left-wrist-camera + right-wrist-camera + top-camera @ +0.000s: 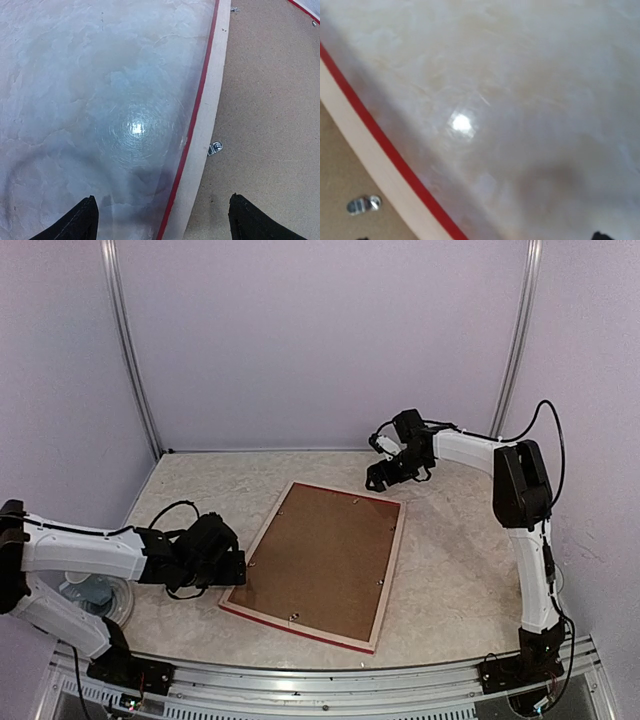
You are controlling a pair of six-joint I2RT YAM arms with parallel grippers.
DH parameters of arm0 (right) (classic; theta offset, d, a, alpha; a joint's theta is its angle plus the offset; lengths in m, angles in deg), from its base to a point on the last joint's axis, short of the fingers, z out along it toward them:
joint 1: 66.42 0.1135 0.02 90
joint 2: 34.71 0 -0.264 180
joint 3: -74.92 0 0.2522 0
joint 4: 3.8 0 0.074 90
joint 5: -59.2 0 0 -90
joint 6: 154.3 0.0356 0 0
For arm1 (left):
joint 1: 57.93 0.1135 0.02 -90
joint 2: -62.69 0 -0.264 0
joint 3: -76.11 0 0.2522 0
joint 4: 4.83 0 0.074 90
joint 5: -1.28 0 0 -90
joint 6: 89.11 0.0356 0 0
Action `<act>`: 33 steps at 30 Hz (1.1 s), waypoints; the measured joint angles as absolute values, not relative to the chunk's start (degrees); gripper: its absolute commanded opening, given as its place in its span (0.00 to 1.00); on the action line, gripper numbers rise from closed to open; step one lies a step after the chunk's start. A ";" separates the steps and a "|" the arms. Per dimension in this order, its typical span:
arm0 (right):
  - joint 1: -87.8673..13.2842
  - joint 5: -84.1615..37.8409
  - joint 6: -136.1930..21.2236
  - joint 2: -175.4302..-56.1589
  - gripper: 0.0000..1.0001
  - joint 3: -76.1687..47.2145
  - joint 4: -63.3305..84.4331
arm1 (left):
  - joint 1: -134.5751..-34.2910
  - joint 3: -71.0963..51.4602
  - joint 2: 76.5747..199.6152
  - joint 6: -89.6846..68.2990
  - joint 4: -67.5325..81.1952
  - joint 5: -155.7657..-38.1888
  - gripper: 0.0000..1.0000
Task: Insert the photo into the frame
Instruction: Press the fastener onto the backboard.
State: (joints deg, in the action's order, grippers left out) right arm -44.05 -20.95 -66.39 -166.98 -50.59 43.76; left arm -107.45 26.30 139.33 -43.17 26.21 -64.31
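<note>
Two grippers, both mine, both spread wide with nothing between the fingers. My left gripper [236, 566] sits at the left edge of the frame [391, 575], lower left of centre in the top view. Its wrist camera shows one fingertip over the table [450, 570] and the other over the brown backing board [320, 560], astride the pale bar. My right gripper [378, 478] hovers just beyond the frame's upper edge, near its upper right corner. The frame lies back-up mid-table.
</note>
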 measured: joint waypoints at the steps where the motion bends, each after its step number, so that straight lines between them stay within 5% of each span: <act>1: -44.05 -20.23 -67.06 -167.59 0.95 -50.96 43.54 | -107.25 26.28 139.92 -43.17 25.95 -64.29 0.91; 22: -40.29 -14.24 -75.39 -173.54 0.83 -53.71 41.44 | -101.35 24.66 145.78 -40.83 19.44 -65.43 0.93; 27: -40.29 -13.79 -75.63 -173.54 0.71 -51.96 40.72 | -101.35 24.70 146.72 -40.83 18.10 -66.39 0.92; 33: -40.64 -12.98 -75.85 -173.52 0.72 -51.90 40.46 | -101.35 24.72 147.20 -40.83 17.03 -67.39 0.92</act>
State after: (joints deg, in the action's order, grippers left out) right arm -40.64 -12.98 -75.85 -173.52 -51.90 40.46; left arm -101.35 24.72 147.20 -40.83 17.03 -67.39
